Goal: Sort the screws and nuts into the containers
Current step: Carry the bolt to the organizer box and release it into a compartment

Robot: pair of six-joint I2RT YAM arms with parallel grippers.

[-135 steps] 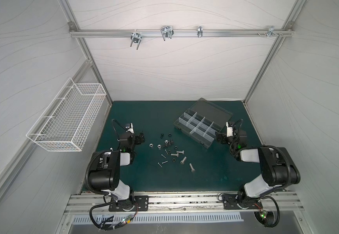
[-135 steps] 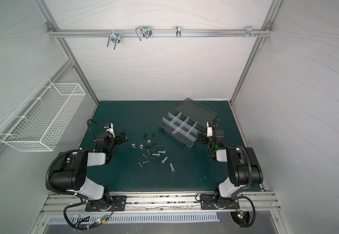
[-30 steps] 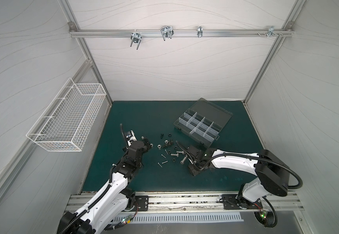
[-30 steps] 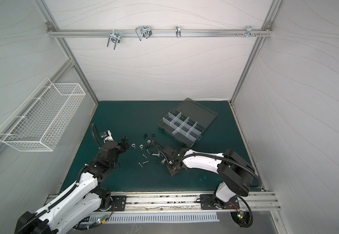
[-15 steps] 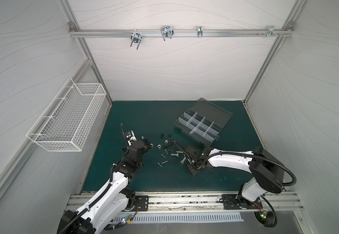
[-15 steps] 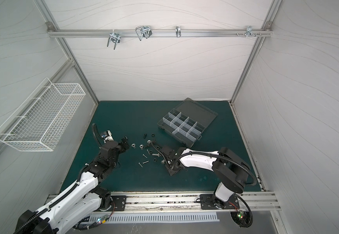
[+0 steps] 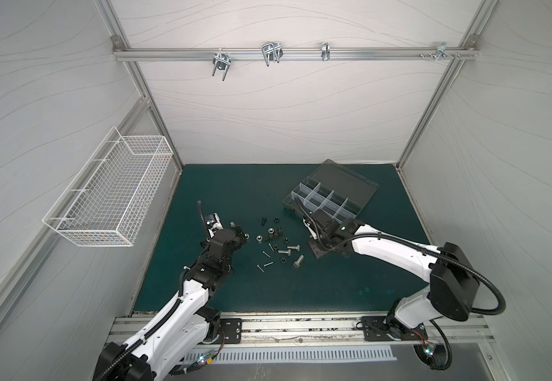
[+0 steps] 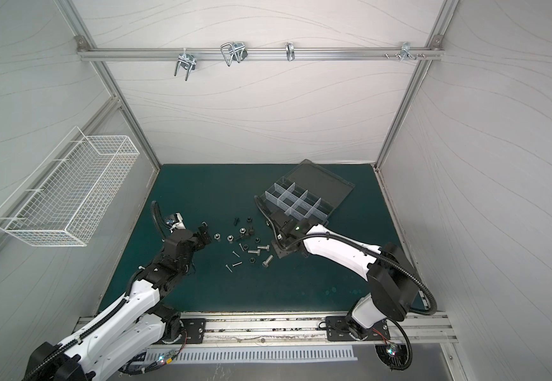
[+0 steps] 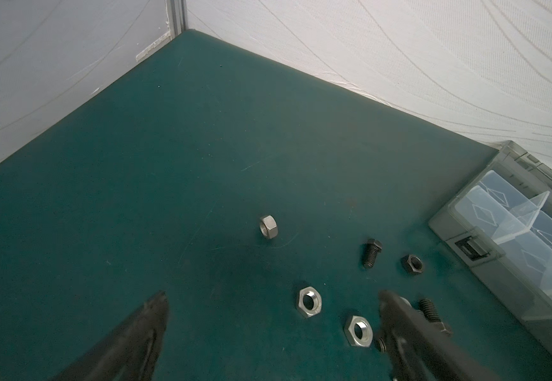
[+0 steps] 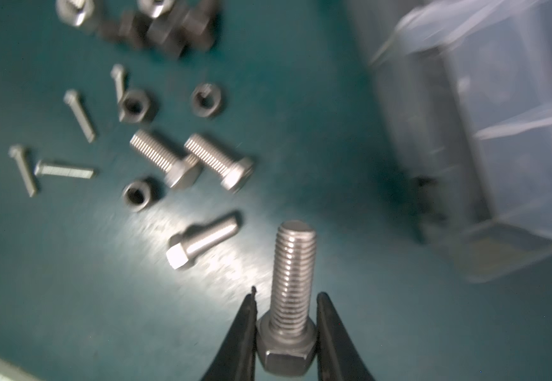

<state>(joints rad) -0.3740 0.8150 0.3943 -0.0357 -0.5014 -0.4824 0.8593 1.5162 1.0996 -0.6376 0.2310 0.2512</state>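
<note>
Screws and nuts [image 7: 296, 263], small silver and black metal fasteners, lie scattered loose on the dark green bench [image 7: 301, 290], just beside the latch side of the clear plastic organizer box [image 7: 325, 201] with translucent white dividers. The right end effector [image 10: 288, 295] is clamped on the hex head of one thick silver threaded bolt [image 10: 294, 280], near that same side of the box. The left end effector [image 9: 272, 297] hangs with its fingers wide apart above two silver hex nuts [image 9: 309, 301], at the edge of the scatter farthest from the box.
</note>
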